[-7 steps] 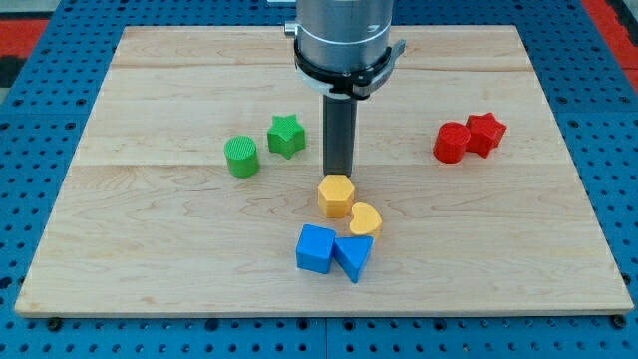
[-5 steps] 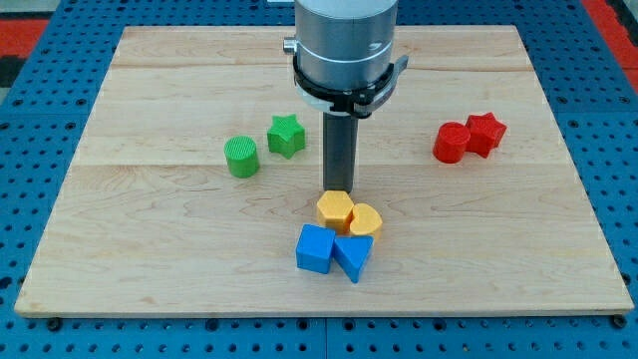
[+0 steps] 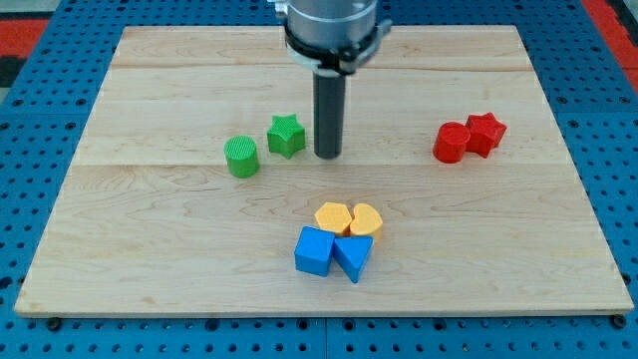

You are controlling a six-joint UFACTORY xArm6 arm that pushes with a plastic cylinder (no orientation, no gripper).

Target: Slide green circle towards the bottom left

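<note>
Single camera, raised in front of the wooden board [image 3: 150, 249], looking down at a slant toward the far edge, whole board in frame, blue pegboard [image 3: 30, 150] round it, arm entering from the view's top, mid-range.

Pale wooden board [image 3: 150, 80] (plank seams) — blue pegboard surface [image 3: 40, 150] around.

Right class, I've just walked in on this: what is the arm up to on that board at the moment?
An arm ending in a dark rod pushes blocks on a wooden board. My tip sits just to the view's right of the green star, not touching the green circle, which lies further left. Two yellow blocks and two blue blocks cluster near the view's bottom; two red blocks sit at the right. The circle has not yet reached the bottom left.
</note>
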